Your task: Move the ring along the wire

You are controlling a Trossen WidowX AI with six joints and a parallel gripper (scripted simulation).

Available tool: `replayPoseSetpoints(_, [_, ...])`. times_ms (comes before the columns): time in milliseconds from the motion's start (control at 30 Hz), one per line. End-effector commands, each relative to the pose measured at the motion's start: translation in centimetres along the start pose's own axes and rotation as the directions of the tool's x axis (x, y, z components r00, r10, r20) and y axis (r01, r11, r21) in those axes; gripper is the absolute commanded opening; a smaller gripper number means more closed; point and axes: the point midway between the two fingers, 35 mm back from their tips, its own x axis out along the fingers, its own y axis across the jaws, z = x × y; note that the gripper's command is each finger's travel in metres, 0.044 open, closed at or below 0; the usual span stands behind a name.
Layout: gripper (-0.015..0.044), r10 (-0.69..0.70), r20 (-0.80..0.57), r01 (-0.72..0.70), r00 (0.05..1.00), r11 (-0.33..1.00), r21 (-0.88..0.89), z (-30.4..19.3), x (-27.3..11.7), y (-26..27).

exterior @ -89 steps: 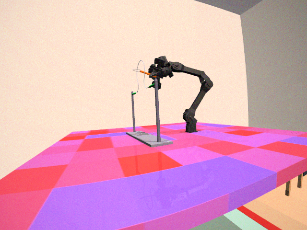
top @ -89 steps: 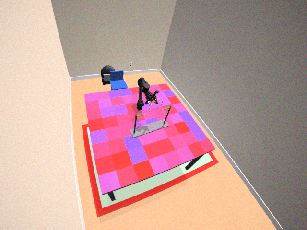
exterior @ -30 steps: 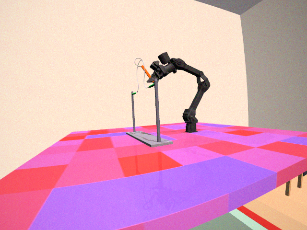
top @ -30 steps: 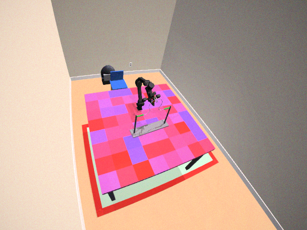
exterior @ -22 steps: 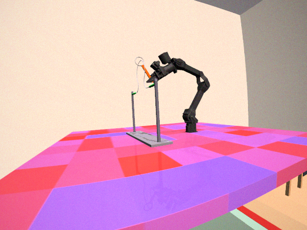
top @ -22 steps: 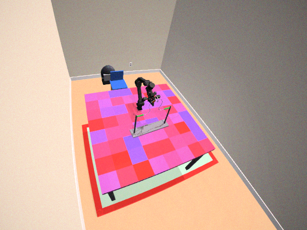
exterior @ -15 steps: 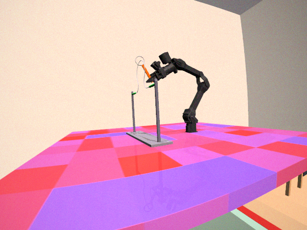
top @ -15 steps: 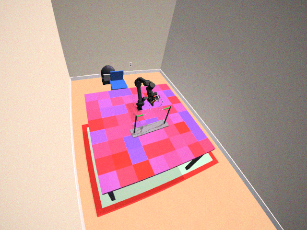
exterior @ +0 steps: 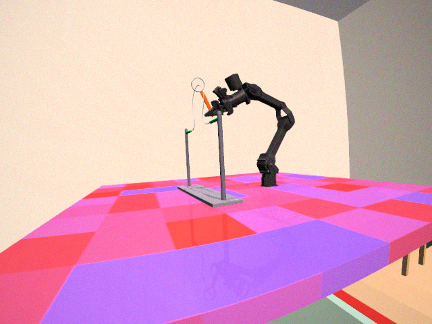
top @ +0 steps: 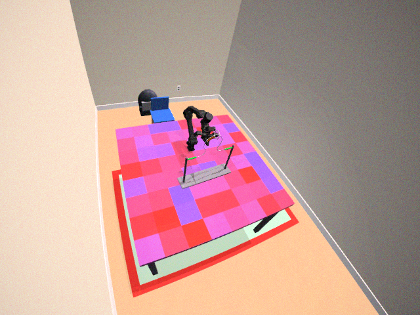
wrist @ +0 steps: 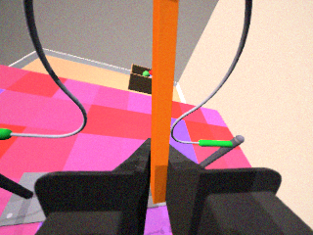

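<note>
The jaws [top: 209, 142] [exterior: 208, 113] were clenched on the orange handle [top: 210, 138] [exterior: 206, 100] [wrist: 164, 98], whose ring [exterior: 197, 84] stood at 11 o'clock from them in the exterior view, around the high middle stretch of the wire [exterior: 194, 108] [wrist: 80, 105], above and between the 2 green parts [top: 191, 158] [exterior: 213, 120] [wrist: 215, 143].

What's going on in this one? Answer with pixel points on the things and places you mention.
The robot's gripper [top: 210, 142] [exterior: 208, 113] [wrist: 155, 142] is closed on the orange handle [top: 211, 138] [exterior: 205, 100] [wrist: 164, 88] of a ring [exterior: 191, 86]. The ring is up at the top of the curved wire [top: 205, 149] [exterior: 194, 108] [wrist: 84, 117], between the two posts and away from both green parts [top: 191, 158] [top: 228, 148] [exterior: 213, 120] [exterior: 188, 131] [wrist: 215, 143] [wrist: 5, 133]. So the ring is partway along, neither hung nor released. Whether it touches the grey wire, I can't tell.
</note>
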Motion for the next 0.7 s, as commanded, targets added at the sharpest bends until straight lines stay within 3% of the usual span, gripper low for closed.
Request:
replayPoseSetpoints(0, [-0.015, -0.032, 0.003, 0.032, 0.999, 0.998, -0.06, -0.2, 0.1, -0.2])
replayPoseSetpoints(667, [-0.015, -0.161, 0.06, 0.171, 0.985, 0.941, -0.292, 0.0, 0.2, -1.3])
